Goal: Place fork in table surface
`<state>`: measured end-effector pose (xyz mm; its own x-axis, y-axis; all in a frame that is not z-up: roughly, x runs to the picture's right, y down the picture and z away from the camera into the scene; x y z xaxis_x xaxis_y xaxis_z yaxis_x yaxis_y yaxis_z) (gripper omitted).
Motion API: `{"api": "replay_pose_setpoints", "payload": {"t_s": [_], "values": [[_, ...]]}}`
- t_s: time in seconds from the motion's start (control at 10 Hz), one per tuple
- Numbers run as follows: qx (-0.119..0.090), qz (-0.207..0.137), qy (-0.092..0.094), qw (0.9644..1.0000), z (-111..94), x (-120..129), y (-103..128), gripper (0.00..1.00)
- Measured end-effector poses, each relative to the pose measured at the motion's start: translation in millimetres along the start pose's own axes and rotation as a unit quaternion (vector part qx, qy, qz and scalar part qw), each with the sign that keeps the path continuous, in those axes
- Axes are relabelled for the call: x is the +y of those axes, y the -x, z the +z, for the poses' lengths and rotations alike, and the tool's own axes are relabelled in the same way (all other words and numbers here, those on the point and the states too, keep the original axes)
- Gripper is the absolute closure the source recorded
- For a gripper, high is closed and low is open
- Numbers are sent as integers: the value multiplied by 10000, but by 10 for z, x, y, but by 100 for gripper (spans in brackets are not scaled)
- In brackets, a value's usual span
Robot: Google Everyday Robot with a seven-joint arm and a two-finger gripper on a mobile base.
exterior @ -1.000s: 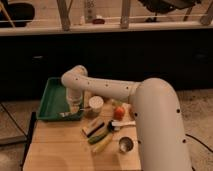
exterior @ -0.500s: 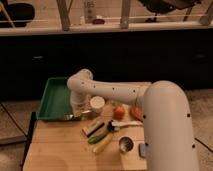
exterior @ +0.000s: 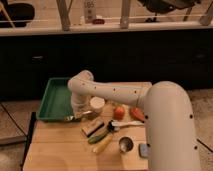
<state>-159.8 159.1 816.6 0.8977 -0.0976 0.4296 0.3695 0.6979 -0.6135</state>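
The fork (exterior: 76, 118) is a slim silvery piece lying level just under my gripper (exterior: 77, 111), at the front right corner of the green tray (exterior: 52, 98), over the edge of the table surface (exterior: 55, 145). My gripper points straight down from the white arm's elbow (exterior: 82, 81). I cannot tell whether it holds the fork or whether the fork rests on the wood.
A white cup (exterior: 96, 103) stands right of the gripper. Nearby are an orange fruit (exterior: 119, 112), a red item (exterior: 136, 114), a white-handled utensil (exterior: 127, 123), a sponge block (exterior: 92, 128), a green and a yellow vegetable (exterior: 100, 140) and a metal cup (exterior: 125, 145).
My gripper has moved right and slightly down, from over the tray's right side to its front right corner. The fork has shifted right with it.
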Motion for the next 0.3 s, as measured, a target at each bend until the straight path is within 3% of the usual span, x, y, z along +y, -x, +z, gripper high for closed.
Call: {"api": "replay_pose_setpoints", "payload": {"t_s": [0.3], "values": [[-5, -32, 9, 10000, 2, 25, 14, 97]]}}
